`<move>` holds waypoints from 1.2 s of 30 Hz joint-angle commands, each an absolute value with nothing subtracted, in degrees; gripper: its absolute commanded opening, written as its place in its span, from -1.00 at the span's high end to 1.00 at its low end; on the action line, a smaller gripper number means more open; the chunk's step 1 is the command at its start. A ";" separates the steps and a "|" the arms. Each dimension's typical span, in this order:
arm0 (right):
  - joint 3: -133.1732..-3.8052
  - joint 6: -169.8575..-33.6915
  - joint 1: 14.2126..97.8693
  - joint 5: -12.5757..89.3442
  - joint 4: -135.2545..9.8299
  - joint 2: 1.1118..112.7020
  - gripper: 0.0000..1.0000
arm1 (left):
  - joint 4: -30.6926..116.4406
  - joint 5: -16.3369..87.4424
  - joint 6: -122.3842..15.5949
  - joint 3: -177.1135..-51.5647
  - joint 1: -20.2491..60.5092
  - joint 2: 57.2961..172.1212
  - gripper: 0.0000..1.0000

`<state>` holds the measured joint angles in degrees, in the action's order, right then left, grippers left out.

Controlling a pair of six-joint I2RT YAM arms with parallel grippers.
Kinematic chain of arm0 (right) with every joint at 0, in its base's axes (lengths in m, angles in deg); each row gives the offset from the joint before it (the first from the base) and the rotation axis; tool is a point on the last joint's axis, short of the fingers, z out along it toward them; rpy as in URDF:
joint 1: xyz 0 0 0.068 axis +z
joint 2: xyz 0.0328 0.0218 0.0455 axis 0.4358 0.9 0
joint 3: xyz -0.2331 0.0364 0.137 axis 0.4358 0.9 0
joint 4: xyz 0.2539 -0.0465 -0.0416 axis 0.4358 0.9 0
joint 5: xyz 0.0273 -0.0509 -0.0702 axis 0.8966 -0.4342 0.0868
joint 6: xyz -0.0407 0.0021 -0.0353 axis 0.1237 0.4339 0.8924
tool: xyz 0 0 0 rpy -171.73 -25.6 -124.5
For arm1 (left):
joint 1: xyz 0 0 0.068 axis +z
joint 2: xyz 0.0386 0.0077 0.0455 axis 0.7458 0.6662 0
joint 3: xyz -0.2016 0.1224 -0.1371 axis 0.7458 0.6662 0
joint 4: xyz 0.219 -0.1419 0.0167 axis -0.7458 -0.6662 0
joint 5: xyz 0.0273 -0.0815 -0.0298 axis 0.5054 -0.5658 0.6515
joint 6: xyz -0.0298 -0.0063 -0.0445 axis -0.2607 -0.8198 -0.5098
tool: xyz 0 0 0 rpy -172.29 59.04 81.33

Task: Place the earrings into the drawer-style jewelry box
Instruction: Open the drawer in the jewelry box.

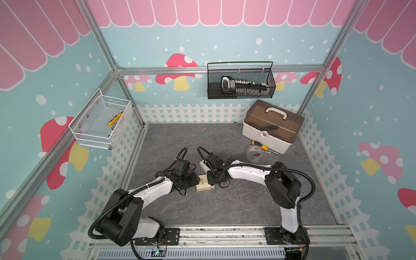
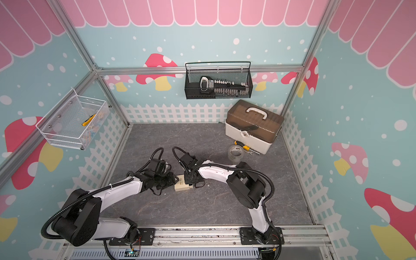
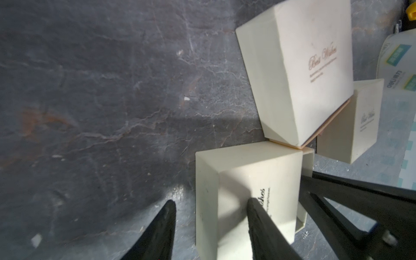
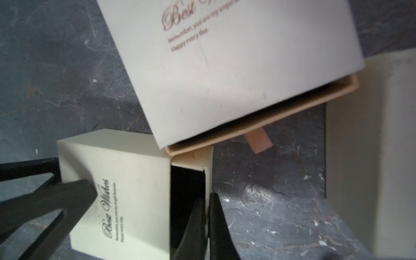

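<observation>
Centrally in both top views, the two arms meet over a small box (image 1: pixel 203 186) on the grey table (image 1: pixel 225 207). In the right wrist view this box sits at lower left. Its drawer (image 4: pixel 208 166) is a little way out, and a dark gap shows behind the drawer's front wall. The right gripper (image 4: pixel 206 198), at bottom middle, has its fingers together, pinching that thin wall between them.

The left gripper (image 3: pixel 210 201), at the bottom of the left wrist view, has its fingers apart. One finger (image 3: pixel 258 220) lies on the box's printed top, and the other finger (image 3: pixel 166 225) stands beside the box, clear of its side.

One earring (image 3: pixel 305 235), a tiny star-like glint, lies on the table at lower right of that view, just beside the drawer's corner and outside the box.

A big box (image 3: pixel 304 67) at upper right touches the small box's corner, its pink drawer (image 4: pixel 281 112) slightly out. A third box (image 3: pixel 360 123) stands behind it, near a tape roll (image 3: pixel 396 56) at the right edge.
</observation>
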<state>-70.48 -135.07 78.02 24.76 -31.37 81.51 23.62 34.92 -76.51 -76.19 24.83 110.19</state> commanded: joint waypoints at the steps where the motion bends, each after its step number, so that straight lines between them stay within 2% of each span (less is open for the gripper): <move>1: -68.45 -136.05 77.44 21.15 -25.22 79.24 0.91 | 16.80 40.40 -75.81 -74.72 25.11 112.50 -0.02; 18: -65.48 -136.86 76.47 19.45 -25.29 75.88 0.97 | 16.68 40.25 -75.25 -75.42 25.11 113.19 -0.02; 23: -65.30 -135.83 76.47 21.72 -26.89 75.88 1.00 | 17.11 39.97 -74.93 -76.16 25.11 112.53 -0.03; 29: -63.71 -135.87 77.03 24.57 -28.12 75.05 0.99 | 17.27 41.84 -74.89 -79.51 25.54 108.59 -0.33; 33: -62.52 -136.15 77.58 25.51 -28.25 73.50 0.90 | 16.55 43.88 -74.51 -80.87 26.56 105.59 -0.46; 36: -61.14 -136.33 77.60 25.95 -29.59 71.79 0.65 | 16.54 44.27 -73.43 -80.86 26.91 103.54 -0.49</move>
<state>-62.50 -135.50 77.24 24.87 -29.21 74.56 18.11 41.61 -74.54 -79.30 26.47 105.74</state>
